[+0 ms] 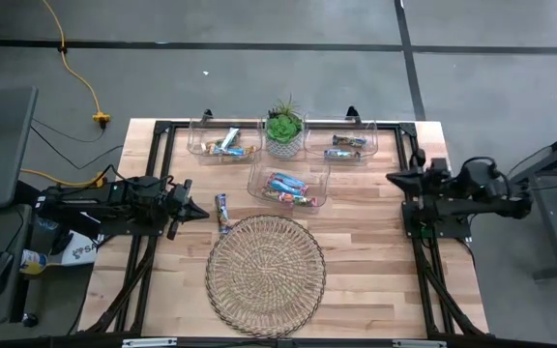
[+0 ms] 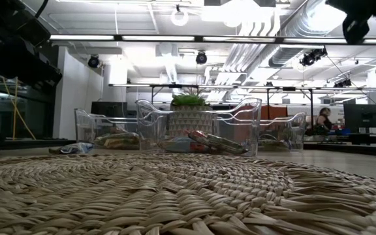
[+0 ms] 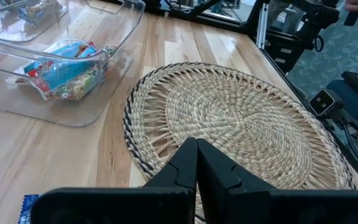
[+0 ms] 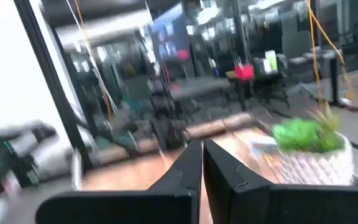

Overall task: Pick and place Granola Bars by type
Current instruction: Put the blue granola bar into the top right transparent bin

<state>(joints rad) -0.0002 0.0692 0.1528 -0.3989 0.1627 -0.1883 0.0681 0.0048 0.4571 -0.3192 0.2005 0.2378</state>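
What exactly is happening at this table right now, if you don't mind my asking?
Nothing is being handled at the moment. The left gripper and right gripper are both shut and empty, the left nearly still at the table's left side, the right still moving high over the right side. Granola bars already lie in three clear bins, sorted around a small potted plant. One bar lies loose on the wood beside the wicker tray, close to the left gripper.

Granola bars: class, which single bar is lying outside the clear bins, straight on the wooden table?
The bar lying alone on the bare wood between the left gripper and the wicker tray's rim. Every other bar sits inside one of the three clear bins.
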